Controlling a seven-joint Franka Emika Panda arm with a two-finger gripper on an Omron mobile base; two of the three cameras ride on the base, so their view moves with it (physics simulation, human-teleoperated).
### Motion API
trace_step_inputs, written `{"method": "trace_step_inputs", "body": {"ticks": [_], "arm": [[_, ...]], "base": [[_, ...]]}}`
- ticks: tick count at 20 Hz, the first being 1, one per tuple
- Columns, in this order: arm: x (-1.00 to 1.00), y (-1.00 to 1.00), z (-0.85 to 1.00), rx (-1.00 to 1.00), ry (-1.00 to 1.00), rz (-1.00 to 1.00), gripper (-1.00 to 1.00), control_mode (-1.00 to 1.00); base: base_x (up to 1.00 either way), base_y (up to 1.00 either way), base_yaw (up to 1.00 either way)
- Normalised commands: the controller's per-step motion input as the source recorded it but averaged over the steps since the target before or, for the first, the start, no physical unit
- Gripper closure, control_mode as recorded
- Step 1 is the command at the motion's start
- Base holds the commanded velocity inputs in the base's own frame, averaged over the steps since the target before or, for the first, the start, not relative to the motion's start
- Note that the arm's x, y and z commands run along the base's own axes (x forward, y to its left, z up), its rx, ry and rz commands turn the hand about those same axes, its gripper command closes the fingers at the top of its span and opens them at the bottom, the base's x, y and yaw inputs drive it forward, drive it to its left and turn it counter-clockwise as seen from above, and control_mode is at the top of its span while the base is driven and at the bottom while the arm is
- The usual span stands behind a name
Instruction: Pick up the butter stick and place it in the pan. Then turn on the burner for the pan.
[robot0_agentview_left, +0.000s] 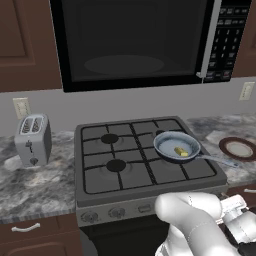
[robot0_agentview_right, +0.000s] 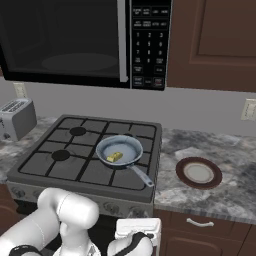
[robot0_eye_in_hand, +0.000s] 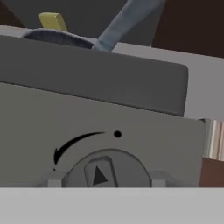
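Facing the stove's front panel, the pincer (robot0_eye_in_hand: 103, 183) sits directly before one knob (robot0_eye_in_hand: 107, 168); its jaw opening cannot be told. The butter stick (robot0_agentview_left: 181, 151) lies in the pan (robot0_agentview_left: 169, 142), above and beyond the pincer.

Risks:
- Slipping off the knob leaves the burner unlit.
- Turning a neighbouring knob lights the wrong burner.

Count: one butter stick, one pan, one plate (robot0_agentview_right: 198, 172), one toaster (robot0_agentview_left: 33, 139).
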Motion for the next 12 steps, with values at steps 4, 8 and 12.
{"method": "trace_step_inputs", "body": {"ticks": [4, 8, 12], "arm": [[0.0, 0.0, 0.0, -0.22, 0.03, 0.0, 1.0, -1.0], [0.0, 0.0, 0.0, -0.21, 0.05, 0.0, 1.0, -1.0], [0.0, 0.0, 0.0, -0.2, 0.06, 0.0, 1.0, -1.0]], "base": [[0.0, 0.0, 0.0], [0.0, 0.0, 0.0], [0.0, 0.0, 0.0]]}}
